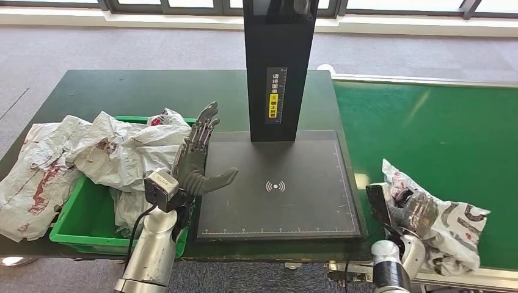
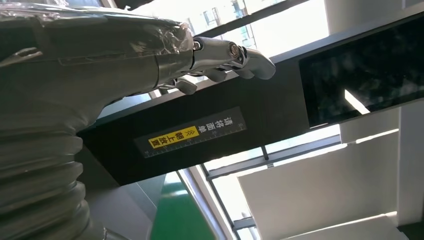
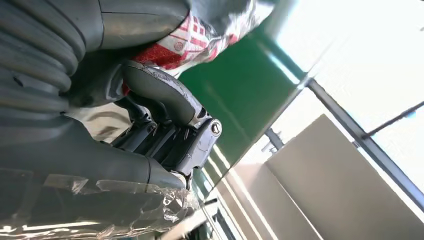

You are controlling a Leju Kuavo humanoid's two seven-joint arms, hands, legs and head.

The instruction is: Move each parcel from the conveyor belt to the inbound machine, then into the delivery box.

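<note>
The parcel (image 1: 443,223), a crumpled white-and-red plastic bag, is held above the conveyor belt (image 1: 427,134) at four o'clock from the inbound machine (image 1: 278,183). The right hand (image 1: 412,210) holds its near edge; it looks light, limp and slippery, so a bunched fold should grip best. The left hand (image 1: 198,155) is spread, holding nothing.

This is a parcel-sorting station in a logistics or warehouse-type hall. A green conveyor belt (image 1: 427,128) runs on the far side of the right hand (image 1: 414,210), which holds a white plastic mail-bag parcel (image 1: 452,229). Beside the left hand (image 1: 198,160) sits a black inbound scanning machine (image 1: 278,183), with a flat ruled plate, a wireless-reader symbol and an upright column bearing a yellow warning label (image 1: 275,101). On that hand's other side, a green plastic delivery box (image 1: 82,220) holds more crumpled mail bags (image 1: 116,149). Grey carpet (image 1: 122,46) and tall windows lie beyond the dark bench (image 1: 122,91).
</note>
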